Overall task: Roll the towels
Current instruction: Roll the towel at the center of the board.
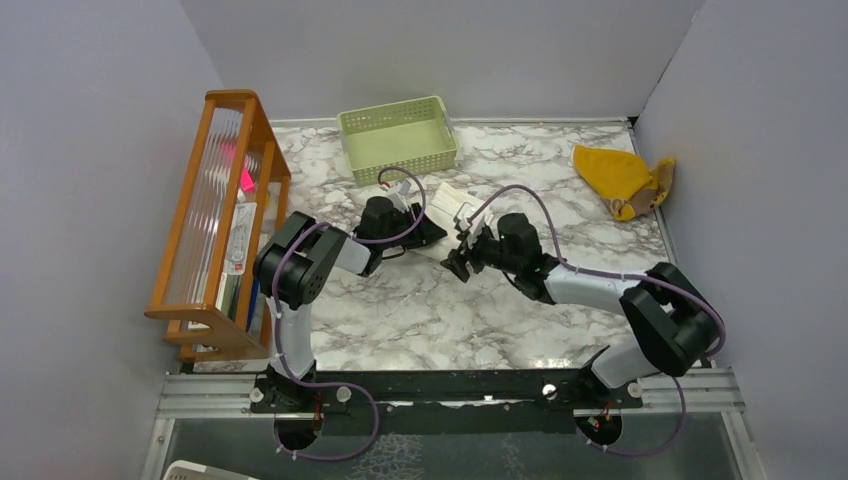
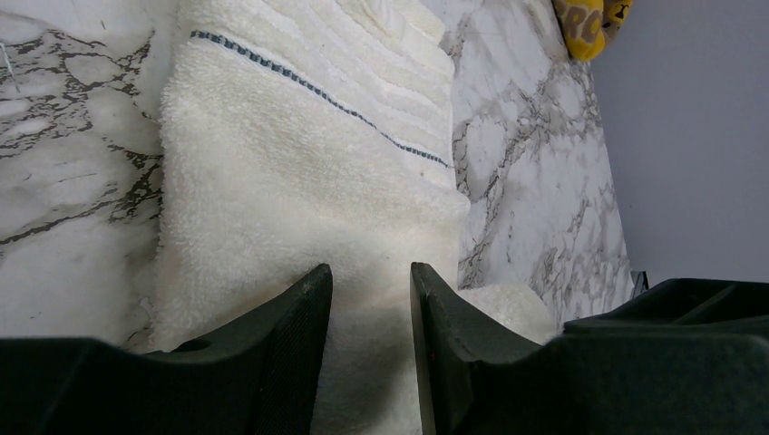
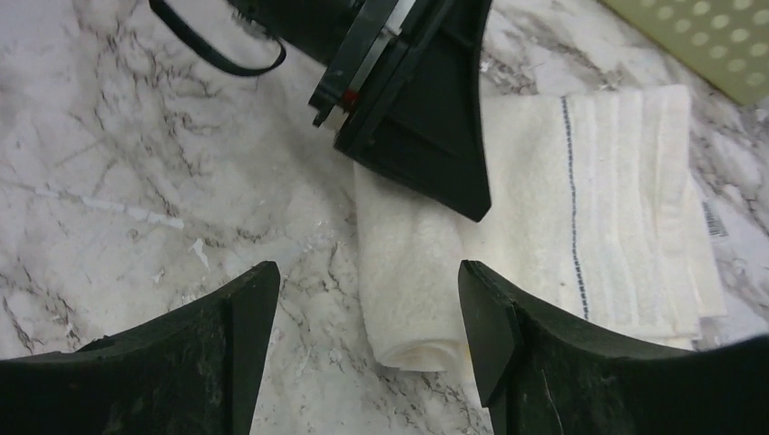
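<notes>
Lying at the centre of the grey-veined white marble worktop [image 1: 430, 310], the cream-white terry cloth towel [image 3: 598, 208] is rolled along one edge and flat beyond, with a thin blue stitched stripe [image 3: 571, 199] crossing it. A small sewn label [image 3: 714, 217] at its right edge is too small to read. The left gripper [image 2: 370, 272] rests on the towel, fingers narrowly parted over the pile; I cannot tell whether they pinch it. The right gripper [image 3: 367, 272] is spread wide just beside the roll's end, holding nothing. The mustard-yellow cloth towel with a brownish part [image 1: 620, 180] lies crumpled at upper right, and the pale green perforated plastic basket [image 1: 405, 162] sits at top centre.
</notes>
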{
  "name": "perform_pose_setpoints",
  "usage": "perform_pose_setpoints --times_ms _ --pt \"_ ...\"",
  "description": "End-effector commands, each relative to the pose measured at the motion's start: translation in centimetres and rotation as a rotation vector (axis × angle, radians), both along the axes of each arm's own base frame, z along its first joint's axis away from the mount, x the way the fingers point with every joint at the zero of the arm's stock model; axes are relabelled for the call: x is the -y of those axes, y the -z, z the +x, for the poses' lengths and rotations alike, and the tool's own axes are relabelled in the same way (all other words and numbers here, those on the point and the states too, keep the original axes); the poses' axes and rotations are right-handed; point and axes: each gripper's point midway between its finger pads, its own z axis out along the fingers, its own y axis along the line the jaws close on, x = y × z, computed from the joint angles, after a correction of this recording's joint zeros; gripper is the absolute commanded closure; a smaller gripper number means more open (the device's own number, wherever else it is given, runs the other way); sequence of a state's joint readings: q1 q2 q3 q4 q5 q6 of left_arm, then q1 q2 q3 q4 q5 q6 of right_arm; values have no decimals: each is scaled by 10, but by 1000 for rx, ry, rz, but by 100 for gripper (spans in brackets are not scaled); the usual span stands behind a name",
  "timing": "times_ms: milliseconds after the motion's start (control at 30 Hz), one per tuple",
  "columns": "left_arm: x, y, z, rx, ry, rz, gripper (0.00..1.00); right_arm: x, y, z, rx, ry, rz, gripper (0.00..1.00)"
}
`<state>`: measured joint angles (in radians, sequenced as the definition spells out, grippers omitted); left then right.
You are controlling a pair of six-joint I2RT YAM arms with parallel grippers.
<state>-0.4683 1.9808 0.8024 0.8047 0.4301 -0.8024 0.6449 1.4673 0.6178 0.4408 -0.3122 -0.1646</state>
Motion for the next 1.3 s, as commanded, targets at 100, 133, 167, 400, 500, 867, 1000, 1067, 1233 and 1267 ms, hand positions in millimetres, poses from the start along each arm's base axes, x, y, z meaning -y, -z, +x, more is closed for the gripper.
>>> perform_pose_setpoints --times_ms 100,133,167,400,500,867,1000,1067,1233,1267 --pt "-33 91 -41 -249 -41 219 59 -14 23 -1 34 -67 -134 27" --pt "-34 91 -41 -251 -42 220 59 -13 26 1 22 -59 -157 27" --pt "-34 91 -42 -252 -40 220 59 -12 32 4 4 -44 -191 27" --pt "-33 90 -42 -248 -33 218 59 0 47 12 13 5 -309 26" --pt "-32 90 -42 -251 -29 217 59 3 59 10 -17 -1 -368 26" --pt "-32 88 -44 -289 -50 199 59 0 87 -9 -149 -80 -435 43" --pt "-35 83 -47 -324 -83 170 59 -7 92 -5 -194 -65 -424 53" --pt "-36 77 -48 -347 -97 138 59 -8 98 -4 -226 -52 -442 69" --pt "-52 47 -29 -324 -153 65 57 -10 108 -9 -325 -56 -465 99" --pt "-58 39 -23 -316 -169 44 57 -11 106 -12 -340 -64 -446 99"
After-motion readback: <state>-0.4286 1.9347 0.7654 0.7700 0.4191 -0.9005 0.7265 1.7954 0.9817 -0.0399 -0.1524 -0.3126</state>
